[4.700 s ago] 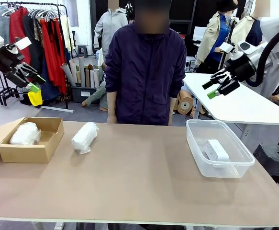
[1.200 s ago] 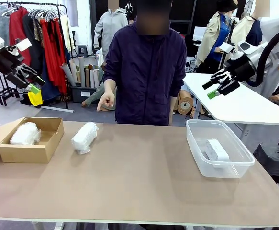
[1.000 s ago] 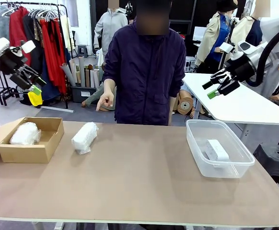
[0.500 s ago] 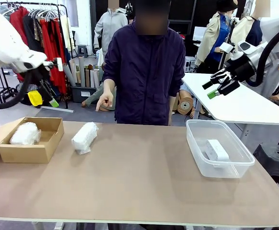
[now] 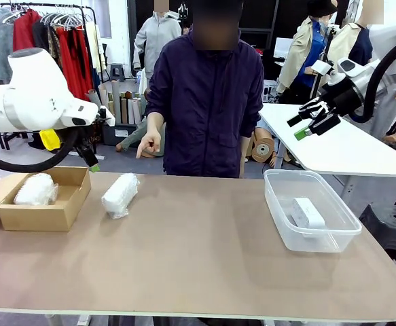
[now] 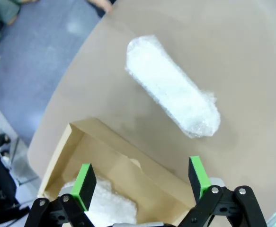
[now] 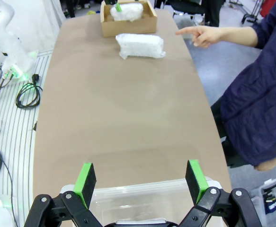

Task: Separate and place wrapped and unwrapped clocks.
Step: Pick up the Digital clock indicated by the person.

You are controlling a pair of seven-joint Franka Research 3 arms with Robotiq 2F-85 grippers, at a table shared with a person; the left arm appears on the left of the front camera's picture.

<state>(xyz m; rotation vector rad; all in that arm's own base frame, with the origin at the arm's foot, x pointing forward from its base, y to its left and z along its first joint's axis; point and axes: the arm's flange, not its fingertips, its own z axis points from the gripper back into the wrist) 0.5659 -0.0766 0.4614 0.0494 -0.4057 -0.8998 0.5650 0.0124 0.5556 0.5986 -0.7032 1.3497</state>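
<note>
Judging progress, we call the sorting roughly two thirds done. One wrapped clock lies in the cardboard box and the bare clock lies in the clear bin. The second wrapped clock lies on the table, just beside the box, not touching it. What is left, we think, is getting that bundle into the box.

The left gripper hangs over the box's edge near the loose bundle, jaws spread wide, holding nothing. The right gripper hovers up off the table on the bin's side, also wide open and empty.

The left wrist view gives the bundle-to-box gap from above, which the front view flattens. The right wrist view shows the person's hand pointing toward the loose bundle. The front view shows the clock in the bin more clearly.
</note>
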